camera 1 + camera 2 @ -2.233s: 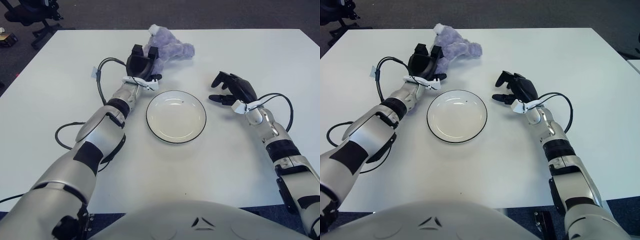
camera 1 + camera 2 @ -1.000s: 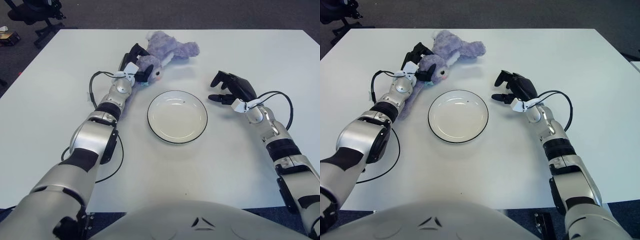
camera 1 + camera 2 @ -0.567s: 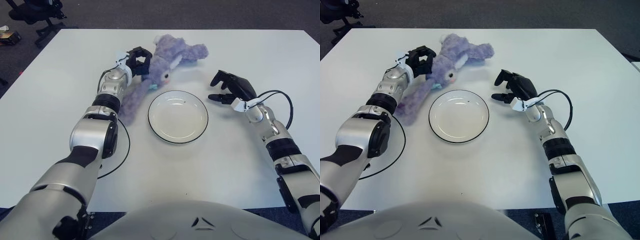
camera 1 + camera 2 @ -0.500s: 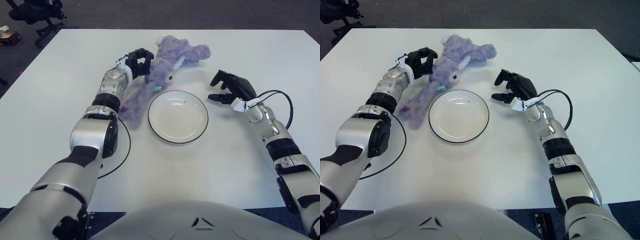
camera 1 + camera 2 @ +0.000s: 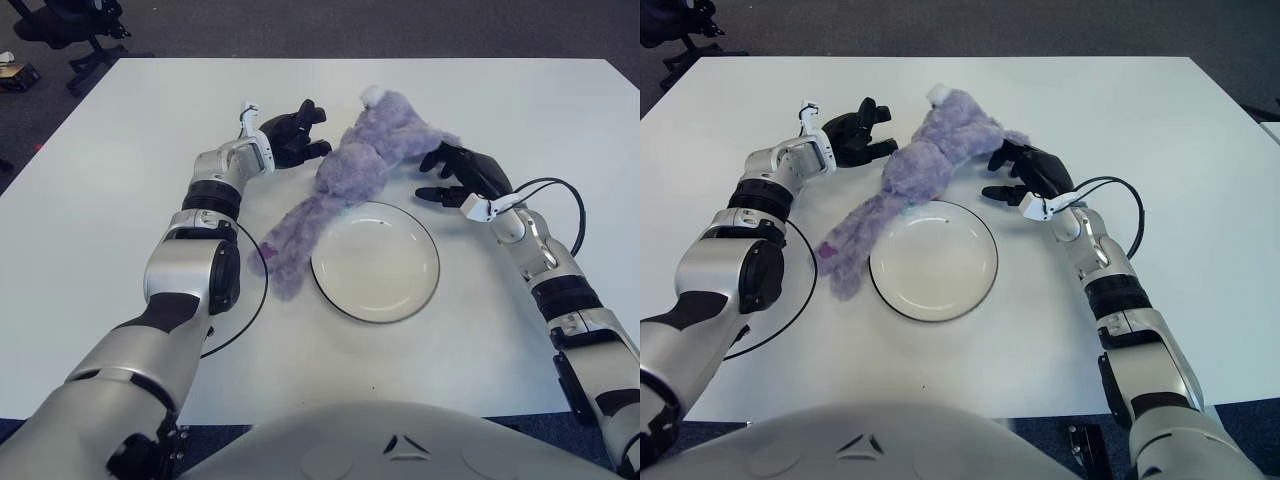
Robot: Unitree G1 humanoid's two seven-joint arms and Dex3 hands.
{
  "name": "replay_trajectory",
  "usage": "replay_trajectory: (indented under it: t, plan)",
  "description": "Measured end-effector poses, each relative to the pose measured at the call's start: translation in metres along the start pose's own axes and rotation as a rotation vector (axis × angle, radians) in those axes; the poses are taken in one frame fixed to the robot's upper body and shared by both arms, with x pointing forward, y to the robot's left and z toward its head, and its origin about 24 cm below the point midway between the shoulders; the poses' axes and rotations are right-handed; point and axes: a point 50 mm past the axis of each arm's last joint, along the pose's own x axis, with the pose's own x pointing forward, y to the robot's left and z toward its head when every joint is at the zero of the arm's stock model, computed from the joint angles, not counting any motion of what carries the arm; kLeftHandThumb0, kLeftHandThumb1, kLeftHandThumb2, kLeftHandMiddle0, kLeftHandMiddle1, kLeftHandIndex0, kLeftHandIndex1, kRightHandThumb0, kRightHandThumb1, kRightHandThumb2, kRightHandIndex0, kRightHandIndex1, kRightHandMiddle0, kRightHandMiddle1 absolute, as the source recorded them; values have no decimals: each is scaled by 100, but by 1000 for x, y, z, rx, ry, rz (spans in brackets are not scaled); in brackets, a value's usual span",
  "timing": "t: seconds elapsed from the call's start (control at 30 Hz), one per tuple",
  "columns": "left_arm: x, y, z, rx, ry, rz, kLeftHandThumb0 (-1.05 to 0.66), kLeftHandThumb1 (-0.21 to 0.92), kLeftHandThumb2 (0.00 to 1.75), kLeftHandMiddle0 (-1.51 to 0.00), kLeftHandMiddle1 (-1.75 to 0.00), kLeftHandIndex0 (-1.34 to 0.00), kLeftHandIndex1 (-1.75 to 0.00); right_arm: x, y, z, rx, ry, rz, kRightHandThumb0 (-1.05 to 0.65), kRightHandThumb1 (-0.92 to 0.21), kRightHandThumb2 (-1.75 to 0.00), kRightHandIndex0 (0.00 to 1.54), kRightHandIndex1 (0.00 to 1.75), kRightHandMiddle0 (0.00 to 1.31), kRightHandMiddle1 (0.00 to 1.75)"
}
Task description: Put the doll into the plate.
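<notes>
- On the white table in front of you, the purple plush doll lies stretched out along a diagonal. Its long axis runs from the far right down to the near left.
- Its bulky end, topped with a small white tuft, points away from you and toward your right. Its long, thin limbs trail toward you and to your left, ending just off the plate's left edge.
- The doll is not in the plate. It lies on the table along the plate's far-left side; its middle seems to touch or slightly overlap the dark rim there, but you cannot tell which for certain from either eye view.
- Your left hand shows just left of the doll's upper body. Its fingers are nearly closed and hold nothing. The fingertips point toward the plush and sit very near it, and you cannot be sure whether they touch the fur.
- Your right hand shows on the doll's right side, beside the far-right part of the plate. Its fingers are loosely curled and grip nothing. The nearest fingertips appear right against the plush's outstretched limb, though contact is not clear.
- A black cable loops on the table beside your left forearm, to the left of the doll's trailing limbs.
</notes>
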Motion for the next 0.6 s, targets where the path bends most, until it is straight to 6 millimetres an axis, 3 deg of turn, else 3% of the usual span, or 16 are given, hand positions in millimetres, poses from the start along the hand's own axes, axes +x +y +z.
replay_trajectory:
  t: [0.6]
  plan:
    - [-3,-11,11,56,12,35,14,58,61,-95,-175,-74,-175,0,-1,0,-6,-3,7,-1,-92,-30,55,139,26,145]
